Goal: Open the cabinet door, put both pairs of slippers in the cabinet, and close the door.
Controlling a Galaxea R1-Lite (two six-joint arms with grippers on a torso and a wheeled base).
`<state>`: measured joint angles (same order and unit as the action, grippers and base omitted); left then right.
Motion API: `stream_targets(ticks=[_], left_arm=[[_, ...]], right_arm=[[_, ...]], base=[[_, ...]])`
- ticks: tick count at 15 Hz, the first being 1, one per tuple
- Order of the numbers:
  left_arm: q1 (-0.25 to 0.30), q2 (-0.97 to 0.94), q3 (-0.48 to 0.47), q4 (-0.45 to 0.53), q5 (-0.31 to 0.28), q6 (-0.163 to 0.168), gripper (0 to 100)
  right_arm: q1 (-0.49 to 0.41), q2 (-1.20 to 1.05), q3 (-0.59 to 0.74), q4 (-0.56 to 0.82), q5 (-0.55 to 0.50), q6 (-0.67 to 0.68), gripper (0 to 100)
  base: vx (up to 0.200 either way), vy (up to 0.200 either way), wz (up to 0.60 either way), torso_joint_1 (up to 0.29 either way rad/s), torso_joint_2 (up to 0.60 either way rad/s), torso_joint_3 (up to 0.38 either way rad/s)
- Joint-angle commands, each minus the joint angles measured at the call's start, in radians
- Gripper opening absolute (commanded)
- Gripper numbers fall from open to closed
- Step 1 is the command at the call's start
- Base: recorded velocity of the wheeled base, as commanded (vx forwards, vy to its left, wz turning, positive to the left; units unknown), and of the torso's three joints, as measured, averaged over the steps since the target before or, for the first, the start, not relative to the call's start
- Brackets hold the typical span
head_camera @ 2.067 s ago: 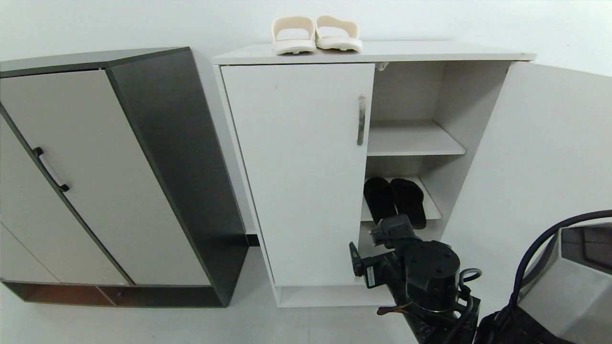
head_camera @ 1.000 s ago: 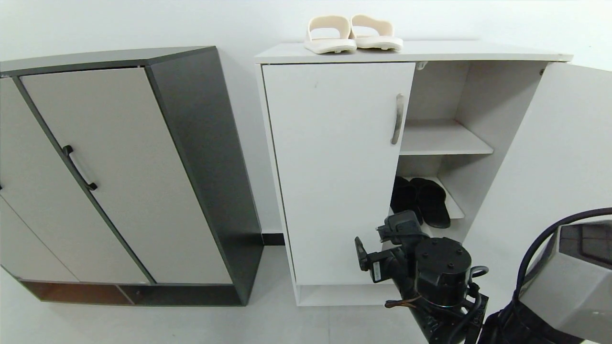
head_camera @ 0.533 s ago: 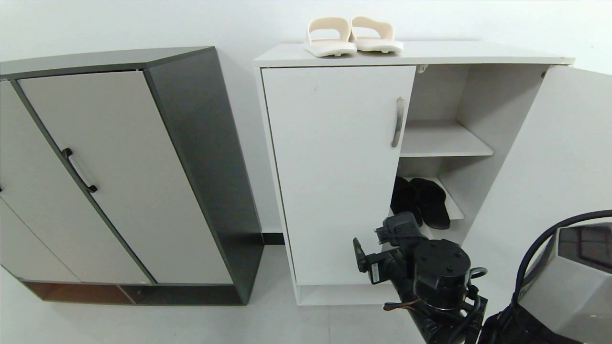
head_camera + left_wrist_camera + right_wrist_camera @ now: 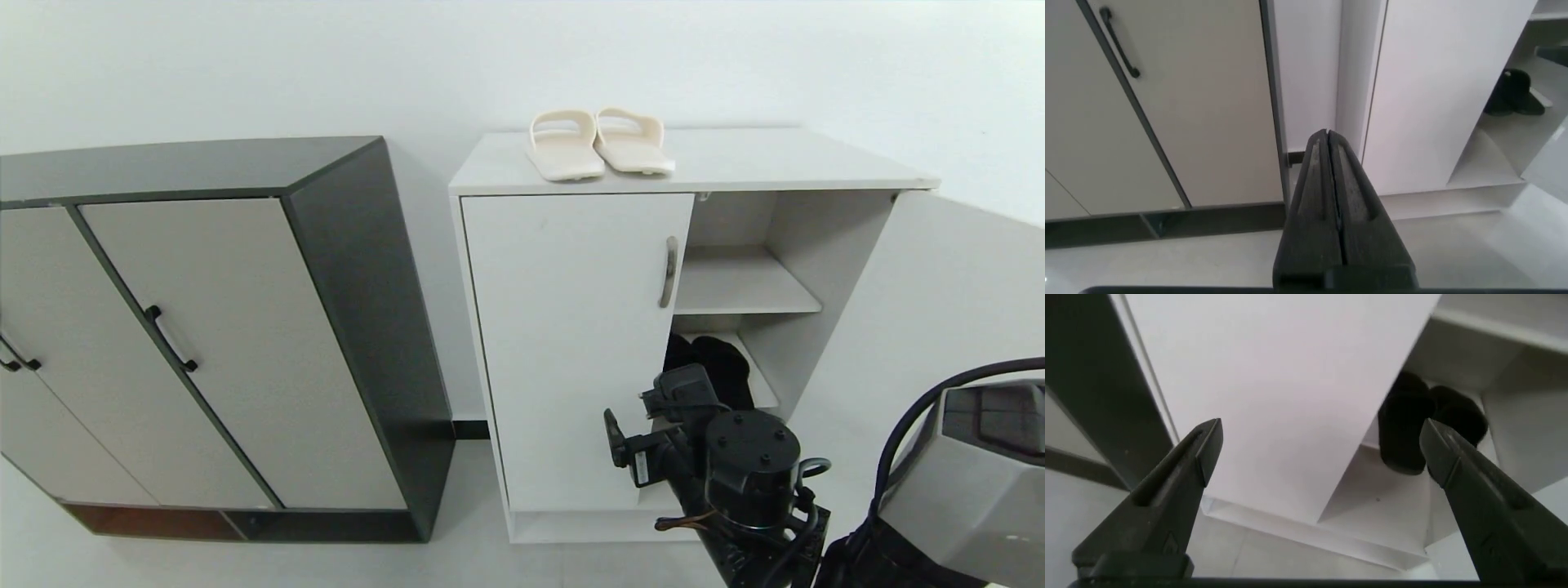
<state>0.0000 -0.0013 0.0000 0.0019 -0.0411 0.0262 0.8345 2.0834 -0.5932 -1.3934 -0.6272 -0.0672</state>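
Observation:
A pair of cream slippers (image 4: pixel 600 145) lies on top of the white cabinet (image 4: pixel 775 159). The cabinet's right door (image 4: pixel 939 310) stands swung open and its left door (image 4: pixel 575 343) is shut. A pair of black slippers (image 4: pixel 718 363) (image 4: pixel 1425 425) (image 4: pixel 1515 90) sits on the lower shelf inside. My right arm (image 4: pixel 747 461) hangs low in front of the open compartment. Its right gripper (image 4: pixel 1320 429) is open and empty, facing the left door's edge and the black slippers. My left gripper (image 4: pixel 1327 137) is shut with nothing in it, low before the gap between the two cabinets.
A dark grey cabinet (image 4: pixel 245 327) with pale doors and black handles stands left of the white one. The white cabinet's upper shelf (image 4: pixel 735 286) is bare. A metal handle (image 4: pixel 669 271) is on the shut door. Pale floor lies in front.
The whole head picture has shifted: the camera moved sideways, then rose, so the cabinet tops now show from above. The slippers and doors have not moved. The right arm holds about the same pose.

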Motion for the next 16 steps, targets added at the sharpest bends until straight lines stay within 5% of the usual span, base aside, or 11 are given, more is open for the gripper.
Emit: stream_targets(ticks=[1, 16], left_arm=[[0.0, 0.001, 0.0, 0.0, 0.0, 0.0, 0], [0.0, 0.001, 0.0, 0.0, 0.001, 0.0, 0]], right_arm=[[0.0, 0.001, 0.0, -0.001, 0.0, 0.0, 100], [0.002, -0.003, -0.008, -0.015, 0.024, -0.002, 100]], base=[[0.0, 0.0, 0.0, 0.124, -0.48, -0.33], [0.0, 0.0, 0.0, 0.187, -0.5, -0.315]])
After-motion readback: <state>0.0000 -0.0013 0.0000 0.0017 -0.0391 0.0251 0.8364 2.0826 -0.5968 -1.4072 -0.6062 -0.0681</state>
